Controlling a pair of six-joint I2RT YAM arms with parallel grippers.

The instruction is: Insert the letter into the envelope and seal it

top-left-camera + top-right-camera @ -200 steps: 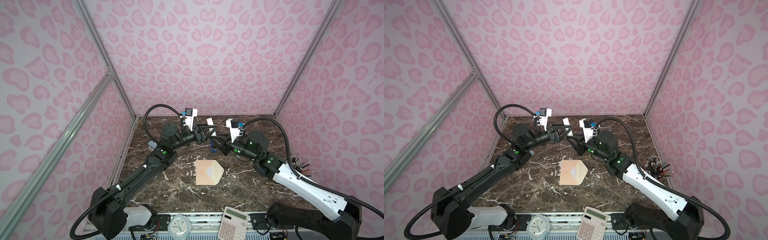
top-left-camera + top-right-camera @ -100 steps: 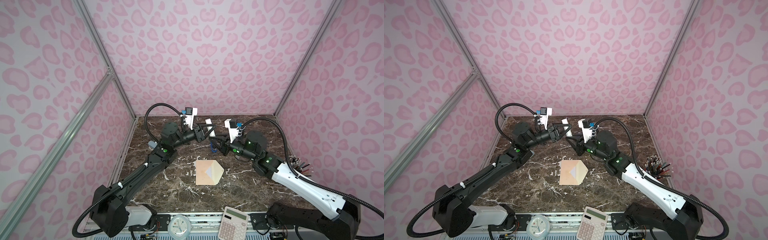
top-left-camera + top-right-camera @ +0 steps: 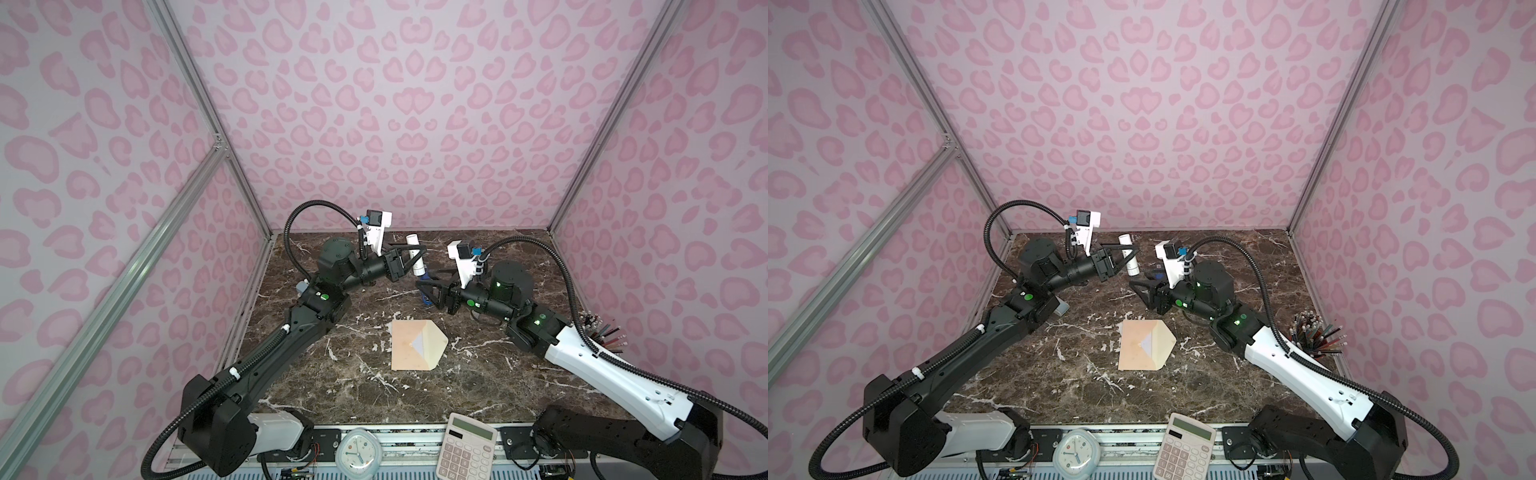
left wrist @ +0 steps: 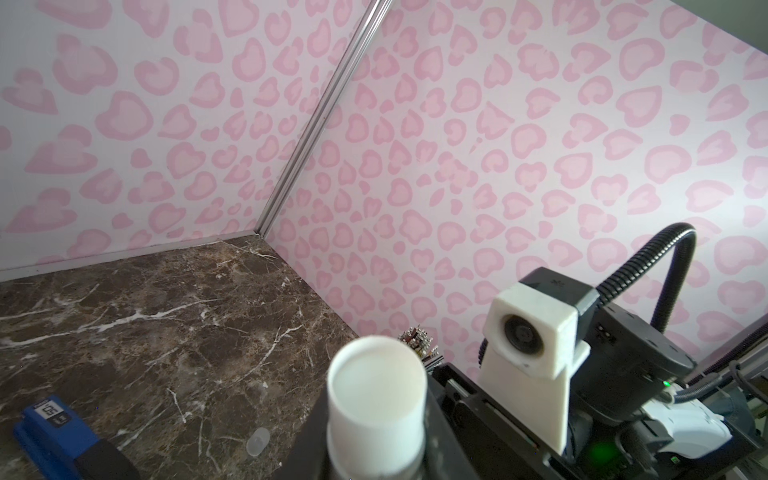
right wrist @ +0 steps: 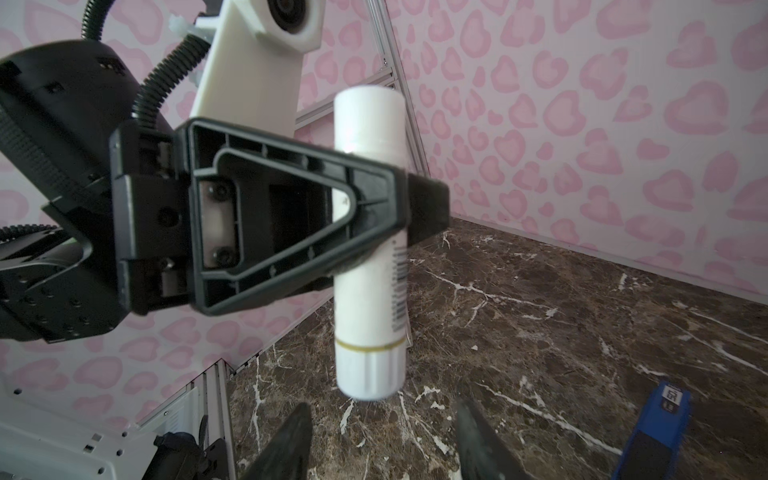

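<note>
The peach envelope (image 3: 405, 351) (image 3: 1133, 347) lies flat mid-table in both top views, its pointed flap toward the right. The letter shows as a whitish triangle in its opening. Behind the envelope and raised off the table, my left gripper (image 3: 417, 261) (image 3: 1130, 259) is shut on a white glue stick (image 3: 413, 242) (image 4: 376, 395) (image 5: 370, 311), held roughly upright. My right gripper (image 3: 424, 287) (image 5: 382, 440) hovers just below the stick's lower end, open, its two dark fingers apart and touching nothing.
A blue stapler (image 4: 54, 436) (image 5: 652, 436) lies on the marble near the right gripper. A small clear cap (image 4: 257, 442) rests on the table. A pencil cup (image 3: 602, 332) stands at the right edge. A calculator (image 3: 465, 444) and clock (image 3: 357, 455) sit at the front rail.
My left gripper has closed on the glue stick. My right gripper has opened and let go of the stick's lower end.
</note>
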